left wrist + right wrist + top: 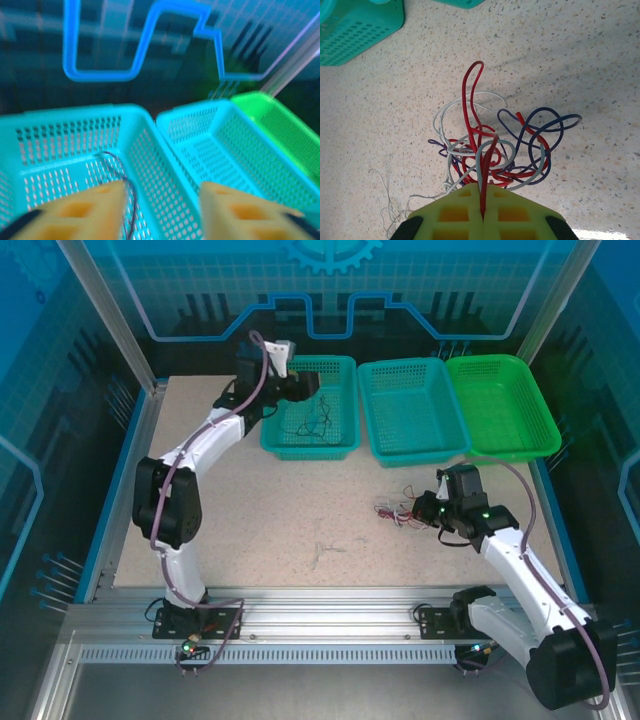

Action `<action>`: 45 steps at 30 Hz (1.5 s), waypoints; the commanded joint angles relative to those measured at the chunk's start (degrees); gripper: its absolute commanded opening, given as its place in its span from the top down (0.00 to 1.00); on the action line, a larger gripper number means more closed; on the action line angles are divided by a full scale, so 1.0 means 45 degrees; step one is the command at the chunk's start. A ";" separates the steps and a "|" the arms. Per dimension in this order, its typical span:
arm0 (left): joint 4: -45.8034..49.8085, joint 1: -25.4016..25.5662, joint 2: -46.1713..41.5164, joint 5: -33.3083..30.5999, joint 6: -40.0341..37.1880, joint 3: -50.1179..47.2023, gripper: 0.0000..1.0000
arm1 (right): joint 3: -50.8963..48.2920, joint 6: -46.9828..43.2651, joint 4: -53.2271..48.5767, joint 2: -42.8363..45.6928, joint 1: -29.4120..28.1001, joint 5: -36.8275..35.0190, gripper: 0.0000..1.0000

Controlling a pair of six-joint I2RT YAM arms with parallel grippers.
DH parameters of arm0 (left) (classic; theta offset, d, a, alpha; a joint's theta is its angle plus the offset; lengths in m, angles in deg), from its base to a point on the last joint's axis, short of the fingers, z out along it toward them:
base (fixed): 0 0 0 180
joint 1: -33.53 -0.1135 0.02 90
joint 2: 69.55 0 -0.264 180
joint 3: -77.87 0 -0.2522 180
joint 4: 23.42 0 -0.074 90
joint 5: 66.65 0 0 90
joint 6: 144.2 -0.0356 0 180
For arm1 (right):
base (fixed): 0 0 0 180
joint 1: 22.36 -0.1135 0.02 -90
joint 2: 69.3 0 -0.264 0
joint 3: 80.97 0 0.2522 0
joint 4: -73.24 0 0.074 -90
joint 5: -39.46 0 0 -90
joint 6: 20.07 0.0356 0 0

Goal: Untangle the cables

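On the table lies a tangle of thin red, white and dark blue cables [495,145], seen from above right of centre as a small bundle [397,510]. My right gripper [483,212] is shut on a red cable that rises out of that tangle; from above the gripper [425,512] sits at the bundle's right edge. A few dark cables [315,423] lie in the left teal basket [340,447]. Over that basket's far end my left gripper [305,383] hangs open, holding nothing. In the left wrist view its yellow fingers [90,210] stand wide apart above one dark cable [120,175].
A second teal basket [420,458] and a green basket [512,454] stand in a row to the right of the first. Thin pale threads [325,550] lie on the speckled table in the middle. A teal basket corner [355,30] shows beyond the tangle.
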 commanded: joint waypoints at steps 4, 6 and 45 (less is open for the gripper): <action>-0.0315 0.0177 -0.3050 -0.0042 -0.0609 -0.1364 0.16 | 0.1068 -0.1489 -0.0143 -0.0285 -0.0474 0.1158 1.00; -0.0748 0.0316 -0.4287 0.0242 -0.0525 -0.2426 0.12 | 0.1213 -0.1827 0.0104 -0.0516 -0.0635 0.1600 1.00; -0.3946 0.3566 -0.7675 0.2061 -0.3003 -1.3032 0.49 | 0.5691 -0.1273 -0.0440 -0.5334 -0.3223 0.4204 1.00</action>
